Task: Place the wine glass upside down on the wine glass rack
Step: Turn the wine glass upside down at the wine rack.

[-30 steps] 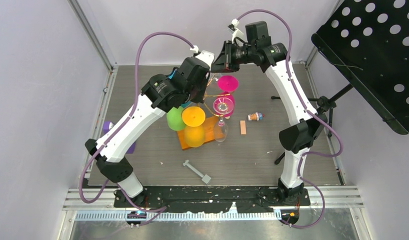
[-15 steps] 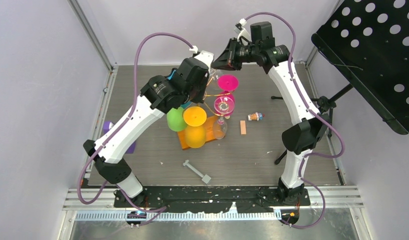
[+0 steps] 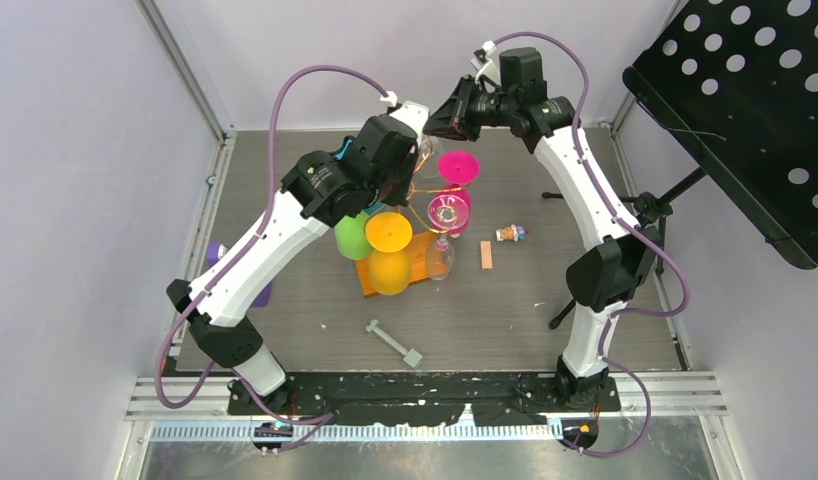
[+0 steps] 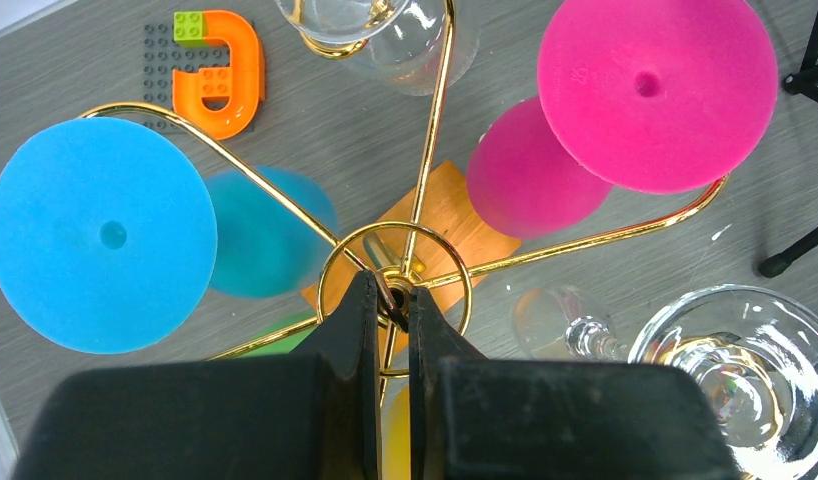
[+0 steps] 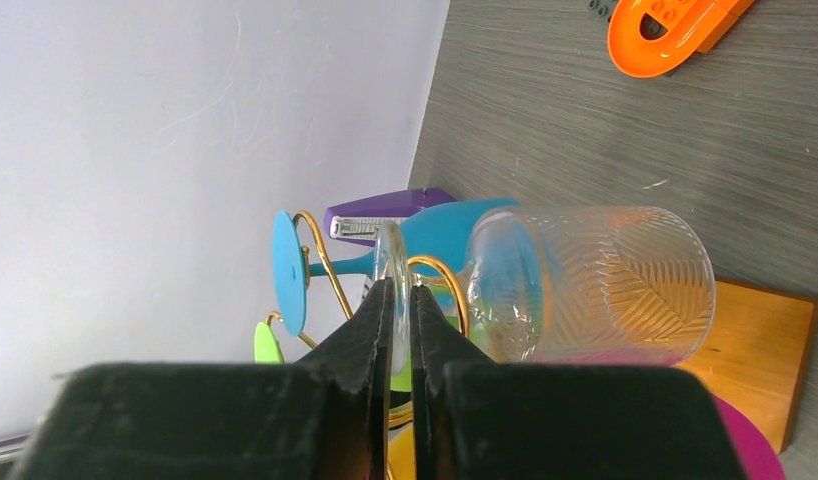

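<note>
The wine glass rack (image 4: 425, 150) is gold wire with an orange wooden base (image 3: 422, 262). Blue (image 4: 100, 235), pink (image 4: 655, 90), yellow (image 3: 388, 232) and green (image 3: 349, 238) glasses hang on it foot up. My left gripper (image 4: 390, 295) is shut on the rack's top hub. My right gripper (image 5: 402, 290) is shut on the thin foot of a clear patterned wine glass (image 5: 595, 285). The glass's stem sits by a gold scroll arm (image 5: 437, 272) at the rack's far side (image 3: 426, 152). Another clear glass (image 4: 725, 370) is at the rack's near right.
An orange toy block piece (image 4: 217, 70) lies beyond the rack. A purple object (image 3: 217, 252) is at the left, a grey bolt tool (image 3: 393, 342) in front, a small wood block (image 3: 486, 255) and a small figure (image 3: 510, 233) to the right. A black perforated stand (image 3: 745, 100) is at the far right.
My right wrist has shifted slightly back and to the right with the clear glass's foot in it. My left gripper has stayed on the rack's hub.
</note>
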Available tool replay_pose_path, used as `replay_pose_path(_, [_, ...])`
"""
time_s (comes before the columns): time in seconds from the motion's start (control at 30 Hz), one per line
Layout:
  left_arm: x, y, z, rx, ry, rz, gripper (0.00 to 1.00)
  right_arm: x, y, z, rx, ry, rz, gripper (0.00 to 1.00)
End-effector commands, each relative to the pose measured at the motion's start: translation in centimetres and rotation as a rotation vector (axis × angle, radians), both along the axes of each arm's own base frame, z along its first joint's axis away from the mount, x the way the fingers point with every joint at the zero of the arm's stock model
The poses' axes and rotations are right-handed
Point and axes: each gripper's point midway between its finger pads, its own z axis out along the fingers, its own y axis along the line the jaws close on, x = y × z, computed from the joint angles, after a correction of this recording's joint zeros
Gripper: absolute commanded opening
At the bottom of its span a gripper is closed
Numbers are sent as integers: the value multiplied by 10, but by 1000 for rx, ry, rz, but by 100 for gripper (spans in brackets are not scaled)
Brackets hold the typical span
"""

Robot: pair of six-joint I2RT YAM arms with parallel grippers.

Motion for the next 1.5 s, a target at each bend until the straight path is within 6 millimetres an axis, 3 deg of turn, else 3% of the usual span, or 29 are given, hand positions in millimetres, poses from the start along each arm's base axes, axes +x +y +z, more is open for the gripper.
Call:
replay_pose_path(0.0, [-14, -2, 7, -10, 4, -63, 0, 6, -8, 71, 109, -215, -46, 5])
replay_pose_path(0.63, [-15, -5, 3, -2, 12, -75, 0, -16, 31, 57, 78, -216, 188, 5])
replay_pose_path(1.3, [-16, -11, 0, -4, 22, -87, 0, -51, 22, 42, -9, -234, 305, 5])
replay_pose_path(1.47, [-17, -11, 1, -7, 21, -87, 0, -48, 13, 45, -34, -253, 259, 5])
